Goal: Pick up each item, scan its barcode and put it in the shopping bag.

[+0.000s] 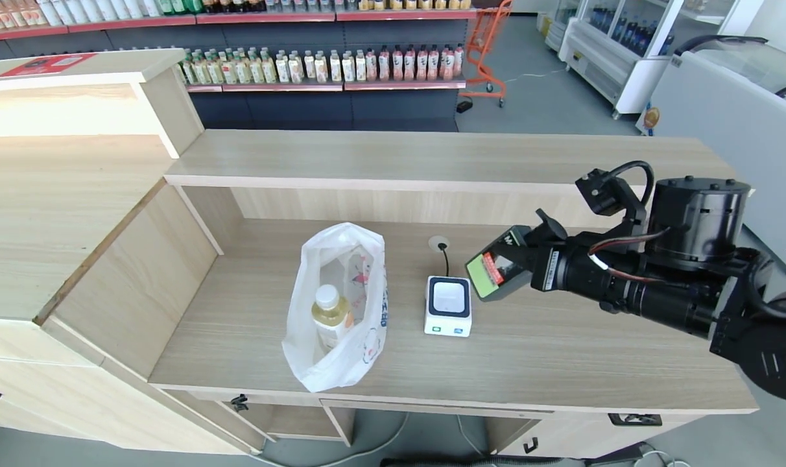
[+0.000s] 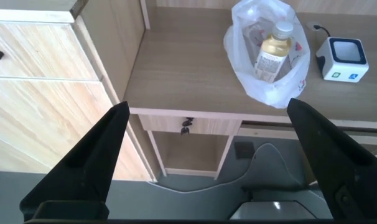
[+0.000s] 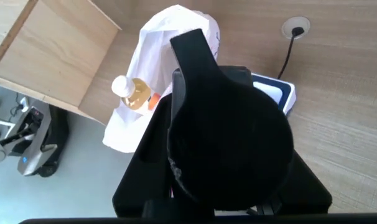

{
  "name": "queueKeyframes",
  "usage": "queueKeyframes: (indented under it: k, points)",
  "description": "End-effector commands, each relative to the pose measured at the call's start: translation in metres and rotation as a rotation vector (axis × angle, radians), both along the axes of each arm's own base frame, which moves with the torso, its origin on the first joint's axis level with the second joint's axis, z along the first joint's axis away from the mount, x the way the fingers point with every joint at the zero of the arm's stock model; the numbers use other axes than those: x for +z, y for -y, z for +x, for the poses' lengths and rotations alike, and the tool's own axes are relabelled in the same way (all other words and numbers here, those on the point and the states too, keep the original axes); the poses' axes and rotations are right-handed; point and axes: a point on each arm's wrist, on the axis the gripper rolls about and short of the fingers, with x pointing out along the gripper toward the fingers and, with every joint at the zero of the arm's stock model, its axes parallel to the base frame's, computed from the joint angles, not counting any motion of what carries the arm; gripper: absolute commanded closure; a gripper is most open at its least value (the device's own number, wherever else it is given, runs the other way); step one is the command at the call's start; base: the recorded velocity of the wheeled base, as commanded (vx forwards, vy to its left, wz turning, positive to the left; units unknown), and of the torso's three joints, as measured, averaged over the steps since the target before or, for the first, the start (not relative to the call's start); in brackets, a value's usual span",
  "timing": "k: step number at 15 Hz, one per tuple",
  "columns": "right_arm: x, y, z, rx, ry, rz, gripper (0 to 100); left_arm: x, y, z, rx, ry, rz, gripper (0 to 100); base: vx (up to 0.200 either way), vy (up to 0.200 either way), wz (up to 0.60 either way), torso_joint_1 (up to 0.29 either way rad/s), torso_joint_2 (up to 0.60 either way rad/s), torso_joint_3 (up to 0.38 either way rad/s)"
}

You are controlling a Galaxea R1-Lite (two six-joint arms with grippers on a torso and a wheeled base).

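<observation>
In the right half of the head view, right pincer (image 1: 519,259) clamped on a small dark box (image 1: 490,272), its green face with a red patch turned toward the lower left of the frame. Box held in the air above the desk (image 1: 561,350), just right of the scanner (image 1: 447,305) and slightly higher in the picture, not touching it.

Scanner white and square with a pale window on top, flat on the desk near frame centre. Black cable (image 1: 445,259) from its far edge up to a round grommet (image 1: 439,244) in the desktop.

Left of the scanner, near but apart, a white plastic shopping bag (image 1: 367,337) resting on the desk, mouth open toward the top of the frame, lower end close to the desk's front edge. Inside it, a bottle (image 1: 331,316) of yellowish drink with a white cap, cap toward the top of the frame.

In the left wrist view, left pincer (image 2: 207,109) with its two dark fingers (image 2: 83,168) spread wide apart, hanging out in front of the desk. Bag, bottle and scanner in the upper right of that frame, pale cabinet fronts (image 2: 45,93) at the left.

In the right wrist view, a dark bulk across the middle, a corner of the scanner peeking out at its right, bag and bottle at upper left.

Along the top of the head view, shop shelves (image 1: 328,84) lined with drink bottles. At upper right, chest freezers (image 1: 724,104) and an orange trolley (image 1: 487,45).
</observation>
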Motion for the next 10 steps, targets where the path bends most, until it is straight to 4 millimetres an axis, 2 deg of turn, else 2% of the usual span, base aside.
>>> queueKeyframes:
  k: [1,6,8,10]
  points:
    - [0.002,0.002,-0.004,0.002,-0.006,-0.002,100,0.0,0.0,0.0,0.0,0.001,-0.001,0,0.0,0.2,0.0,0.036,0.02,0.002]
    - [0.002,0.001,-0.001,-0.004,-0.006,-0.004,100,0.0,0.0,0.0,-0.001,0.002,0.024,0,0.0,0.2,0.0,-0.001,0.01,-0.002]
    - [0.004,0.006,0.014,-0.036,0.004,-0.009,100,0.0,0.0,0.0,0.0,0.004,0.051,0,0.0,0.2,0.0,0.0,0.0,0.005]
    - [0.0,0.01,0.029,-0.064,0.01,-0.033,100,0.0,0.0,0.0,0.0,0.001,-0.008,0,0.0,0.0,0.0,0.0,0.0,0.0]
